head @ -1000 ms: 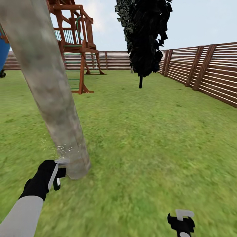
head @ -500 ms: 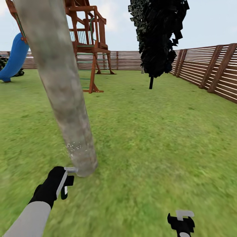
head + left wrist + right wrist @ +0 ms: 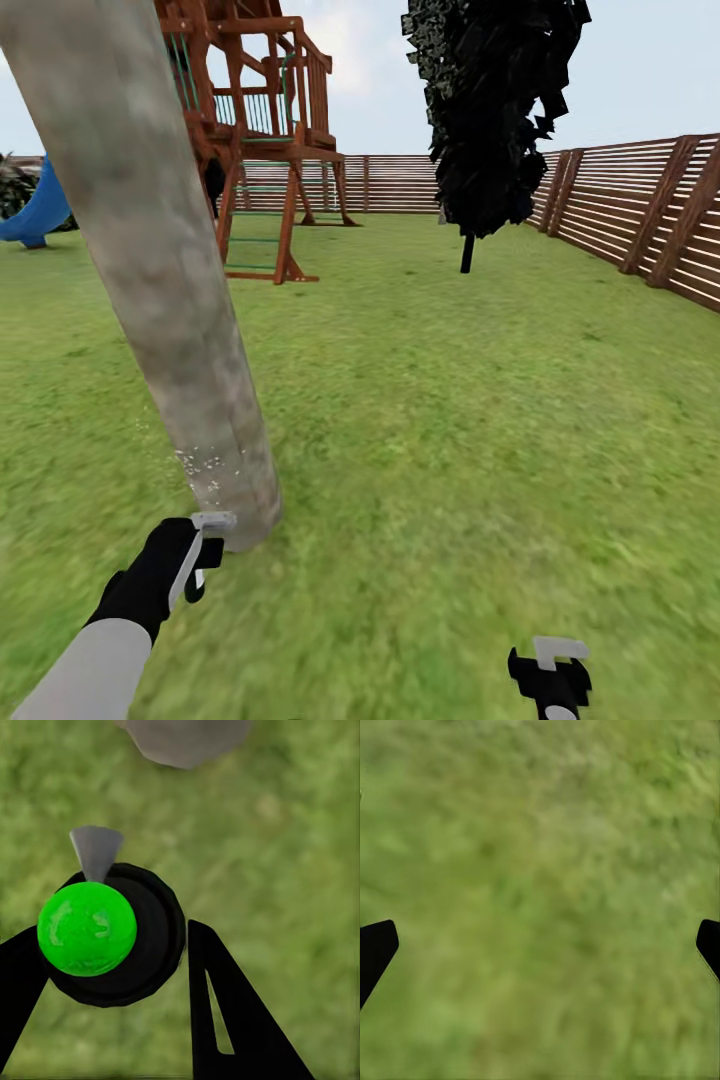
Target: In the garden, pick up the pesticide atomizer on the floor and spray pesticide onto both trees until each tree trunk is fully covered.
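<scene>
Trunk (image 3: 170,300) cut off above, atomizer (image 3: 112,934) largely hidden in left claw (image 3: 195,555) clamped on it, grey nozzle toward trunk base; right claw (image 3: 550,675) apart over lawn (image 3: 470,420).

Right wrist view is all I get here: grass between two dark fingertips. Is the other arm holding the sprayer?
Observer: Yes. The left gripper is shut on the pesticide atomizer, a round black body with a green cap.
Operator: Where is it aimed?
Observer: Its grey nozzle sits right at the base of the tree trunk.
Operator: Any spray visible?
Observer: Pale droplets speckle the trunk's lower part, just above the nozzle.
</scene>
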